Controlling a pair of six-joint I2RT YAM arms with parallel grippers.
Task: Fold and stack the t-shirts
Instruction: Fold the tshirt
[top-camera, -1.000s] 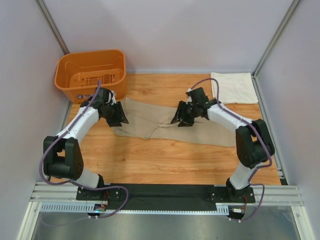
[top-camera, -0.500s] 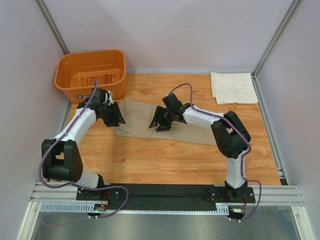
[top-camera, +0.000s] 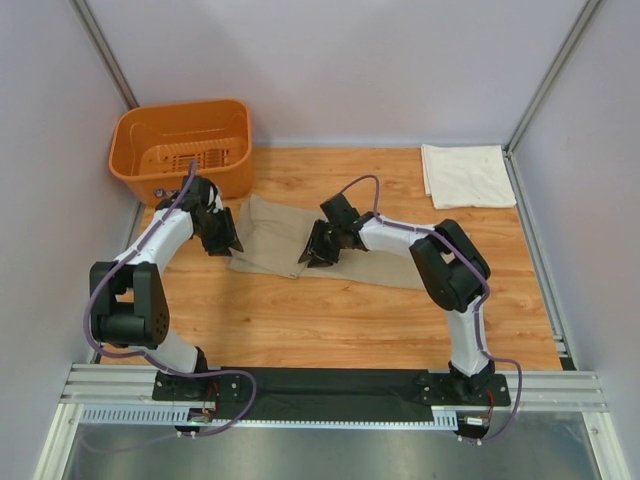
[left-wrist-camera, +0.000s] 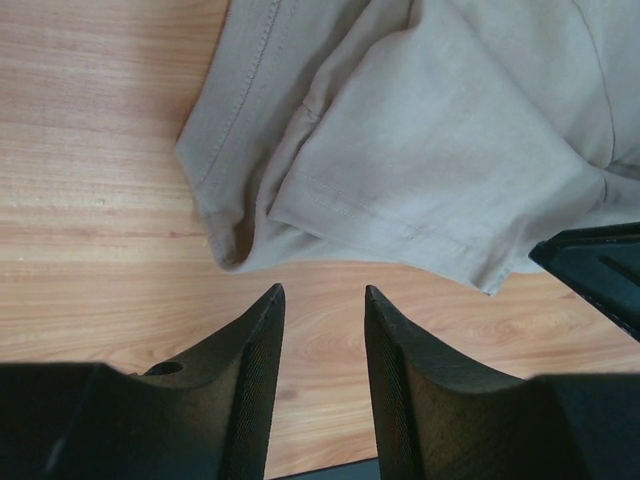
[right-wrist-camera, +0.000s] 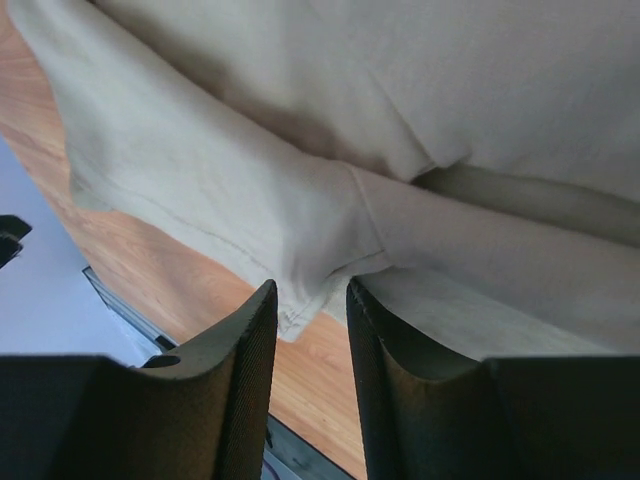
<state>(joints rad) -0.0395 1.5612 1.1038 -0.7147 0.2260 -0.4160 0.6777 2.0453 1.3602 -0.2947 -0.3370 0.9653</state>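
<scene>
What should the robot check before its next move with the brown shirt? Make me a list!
1. Left gripper open: ok, its jaws stand apart.
2. Cloth between the left jaws: not ok. Only bare table shows there; the tan shirt lies just ahead.
3. Right gripper lined up on the tan shirt: ok, a hem corner sits at its jaw gap.
4. Right gripper pinching the cloth: cannot tell; a gap shows between the jaws.
5. Cream shirt out of the way: ok, folded in the far right corner.
</scene>
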